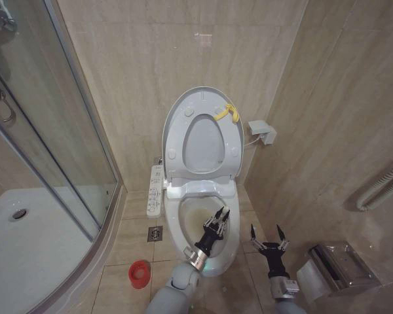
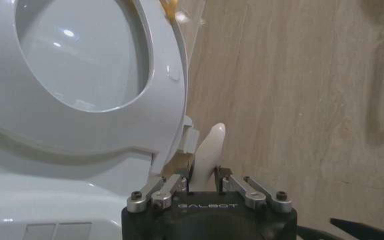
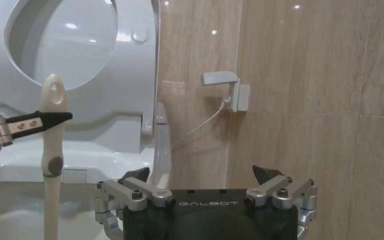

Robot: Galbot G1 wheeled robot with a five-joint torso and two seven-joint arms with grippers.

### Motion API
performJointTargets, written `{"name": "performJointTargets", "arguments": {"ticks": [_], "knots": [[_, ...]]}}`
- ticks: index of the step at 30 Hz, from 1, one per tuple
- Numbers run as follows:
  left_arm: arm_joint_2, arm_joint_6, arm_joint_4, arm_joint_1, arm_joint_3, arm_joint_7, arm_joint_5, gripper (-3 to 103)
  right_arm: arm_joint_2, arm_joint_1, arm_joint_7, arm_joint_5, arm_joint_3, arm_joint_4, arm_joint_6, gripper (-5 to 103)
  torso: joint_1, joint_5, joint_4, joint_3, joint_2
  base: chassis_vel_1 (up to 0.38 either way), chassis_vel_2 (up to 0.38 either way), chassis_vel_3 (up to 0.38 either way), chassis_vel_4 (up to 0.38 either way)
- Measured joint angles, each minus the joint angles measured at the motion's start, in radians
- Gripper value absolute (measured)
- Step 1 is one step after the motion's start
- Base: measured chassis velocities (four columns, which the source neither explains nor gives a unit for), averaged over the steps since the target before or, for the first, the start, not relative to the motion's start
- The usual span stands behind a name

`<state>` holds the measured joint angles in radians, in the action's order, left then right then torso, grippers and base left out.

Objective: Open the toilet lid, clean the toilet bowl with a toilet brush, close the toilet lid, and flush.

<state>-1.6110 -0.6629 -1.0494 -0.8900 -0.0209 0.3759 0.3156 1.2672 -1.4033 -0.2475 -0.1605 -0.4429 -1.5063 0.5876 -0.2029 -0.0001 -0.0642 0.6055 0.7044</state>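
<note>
Currently the toilet lid (image 1: pixel 202 124) stands raised against the wall behind the toilet bowl (image 1: pixel 191 216). Left gripper (image 1: pixel 218 218) hovers over the bowl, jaws clamped on the toilet brush (image 3: pixel 50 150) handle. Right gripper (image 1: pixel 269 235), jaws spread and empty, sits just beside the bowl.

Head camera high, looking down, wrist cameras low, close, facing wall, sharing raised toilet lid (image 1: pixel 203 134)

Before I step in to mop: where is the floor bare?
Bare tile lies between the red holder cup and toilet bowl, around the drain. It is crowded right of the bowl, where the right gripper hangs by the steel paper holder.
</note>
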Motion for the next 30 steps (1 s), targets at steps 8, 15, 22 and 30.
{"name": "performJointTargets", "arguments": {"ticks": [8,15,22,30], "knots": [[0.002,-0.028,0.103,0.085,-0.013,0.000,-0.001,24,0.005,-0.005,0.001,0.006,0.001,0.006,0.003,100,0.000,0.0000,0.0001,0.000,0.000,0.000,0.000,0.000,0.000],[0.002,-0.041,0.156,0.140,-0.039,-0.003,0.019,23,0.005,-0.009,0.001,0.008,-0.005,0.006,0.003,100,0.000,0.0000,0.0002,0.000,0.000,0.000,0.000,0.000,0.000],[0.003,-0.040,0.155,0.174,-0.089,-0.008,0.065,23,0.016,-0.003,0.001,0.019,-0.004,0.013,0.003,100,0.000,0.0001,0.0002,0.000,0.000,0.000,0.000,0.000,0.000],[0.003,-0.040,0.147,0.212,-0.135,-0.025,0.086,21,0.030,-0.005,-0.001,0.033,-0.006,0.014,0.001,100,0.000,0.0000,0.0002,0.000,0.000,0.000,0.000,0.000,0.000]]}}
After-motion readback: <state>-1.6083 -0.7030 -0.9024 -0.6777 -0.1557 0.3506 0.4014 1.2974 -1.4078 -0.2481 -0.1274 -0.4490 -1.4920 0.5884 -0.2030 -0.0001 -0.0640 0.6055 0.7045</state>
